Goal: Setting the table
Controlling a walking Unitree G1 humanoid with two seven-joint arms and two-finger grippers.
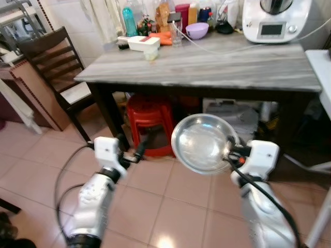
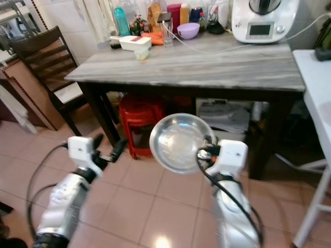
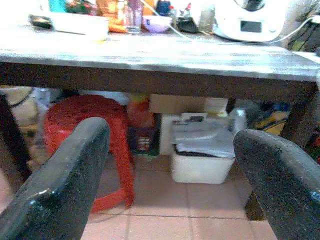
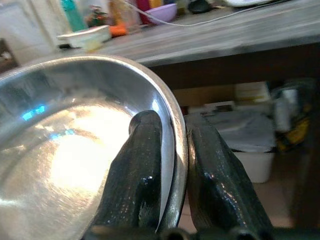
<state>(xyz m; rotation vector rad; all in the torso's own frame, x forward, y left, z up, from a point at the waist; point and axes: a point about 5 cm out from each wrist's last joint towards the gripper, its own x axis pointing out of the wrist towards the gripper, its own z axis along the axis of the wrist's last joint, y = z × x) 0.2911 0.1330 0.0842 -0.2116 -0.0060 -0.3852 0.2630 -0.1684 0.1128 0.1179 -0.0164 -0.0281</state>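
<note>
The grey-topped table point(image 1: 207, 64) stands ahead, its far edge crowded with bottles, a purple bowl point(image 1: 197, 30) and a kitchen machine point(image 1: 274, 19). In front of it, slightly above the tabletop's height, the right tool point(image 1: 231, 151) is clenched on the rim of a steel bowl point(image 1: 201, 143) — one finger inside, one outside. The left tool point(image 1: 130, 150) hangs released, holding nothing. Such a thin rim grip could let the bowl tilt or slip, or clip the table edge in moving over it. The bowl hides the floor behind it — clutter under the table is indistinct.
</note>
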